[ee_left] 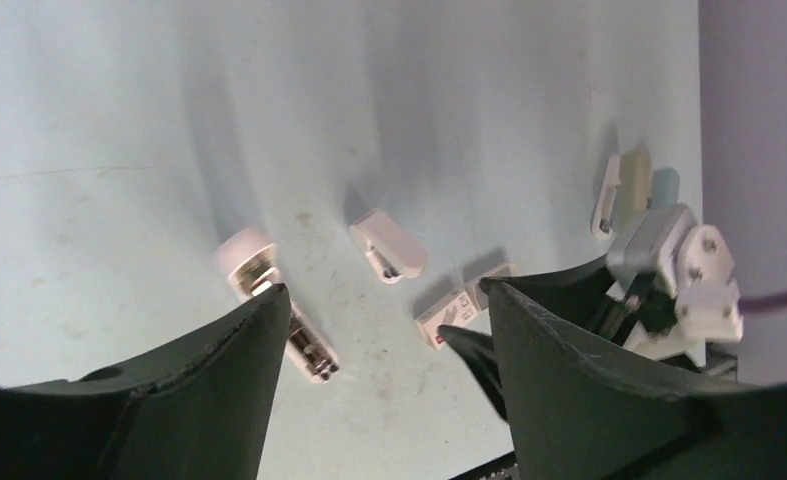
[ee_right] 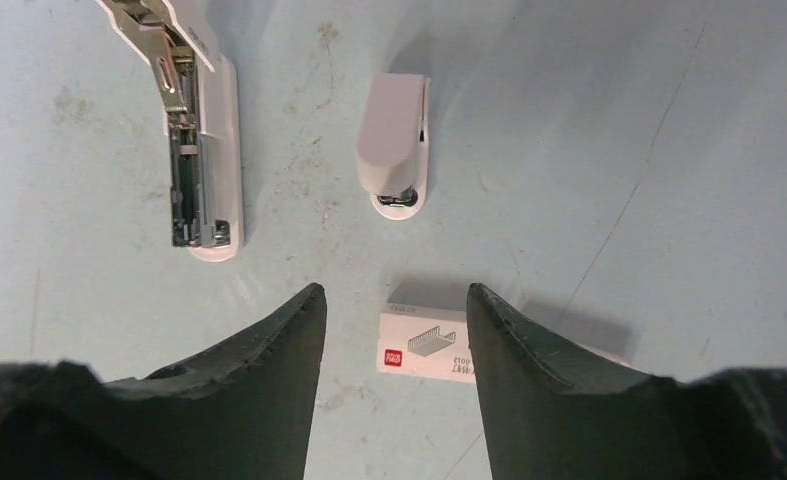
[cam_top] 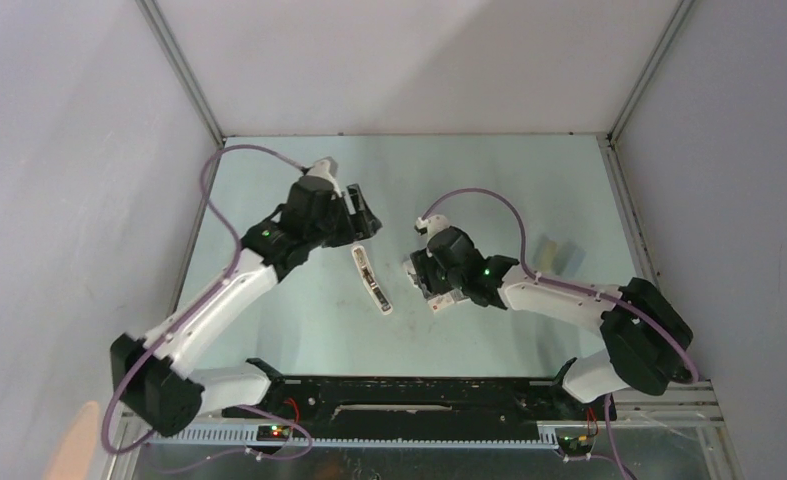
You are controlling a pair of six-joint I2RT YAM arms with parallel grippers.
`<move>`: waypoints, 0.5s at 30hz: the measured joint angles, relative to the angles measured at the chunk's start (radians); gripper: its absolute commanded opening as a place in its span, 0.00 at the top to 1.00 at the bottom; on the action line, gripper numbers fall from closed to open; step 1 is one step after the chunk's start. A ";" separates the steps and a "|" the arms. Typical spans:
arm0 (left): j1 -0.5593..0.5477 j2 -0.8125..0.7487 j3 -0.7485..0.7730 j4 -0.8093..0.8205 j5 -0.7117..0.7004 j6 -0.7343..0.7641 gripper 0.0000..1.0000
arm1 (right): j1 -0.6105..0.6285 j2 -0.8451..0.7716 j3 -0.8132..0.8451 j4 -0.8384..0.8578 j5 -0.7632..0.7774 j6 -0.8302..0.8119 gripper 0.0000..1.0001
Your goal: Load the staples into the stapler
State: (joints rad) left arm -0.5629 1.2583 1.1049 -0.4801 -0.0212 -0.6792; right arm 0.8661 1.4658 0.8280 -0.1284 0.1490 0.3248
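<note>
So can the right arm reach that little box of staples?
Probably yes: its open end effector hovers close over the box of staples, with nothing in between.

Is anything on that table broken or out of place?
The long white plastic stapler lies splayed open flat, its metal channel bared: probably opened for loading, not broken. A short white rounded plastic stapler lies apart beside it; it is a separate item. Nothing is spilled.

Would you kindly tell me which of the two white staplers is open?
The longer stapler, left in the right wrist view: its top is swung back, baring the metal channel. The shorter stapler beside it is closed.
</note>
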 measured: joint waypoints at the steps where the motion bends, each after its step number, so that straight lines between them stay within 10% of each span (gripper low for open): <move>1: 0.010 -0.049 -0.016 -0.017 -0.024 0.008 0.17 | -0.005 0.000 0.026 -0.043 -0.008 0.005 0.44; 15: 0.055 -0.502 -0.050 -0.256 -0.306 0.243 0.00 | -0.050 0.278 0.496 -0.404 -0.078 0.004 0.47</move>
State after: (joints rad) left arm -0.5079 0.7563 1.0546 -0.7364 -0.3275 -0.4366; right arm 0.8158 1.7435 1.3243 -0.5323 0.0711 0.3290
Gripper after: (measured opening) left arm 0.996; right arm 0.544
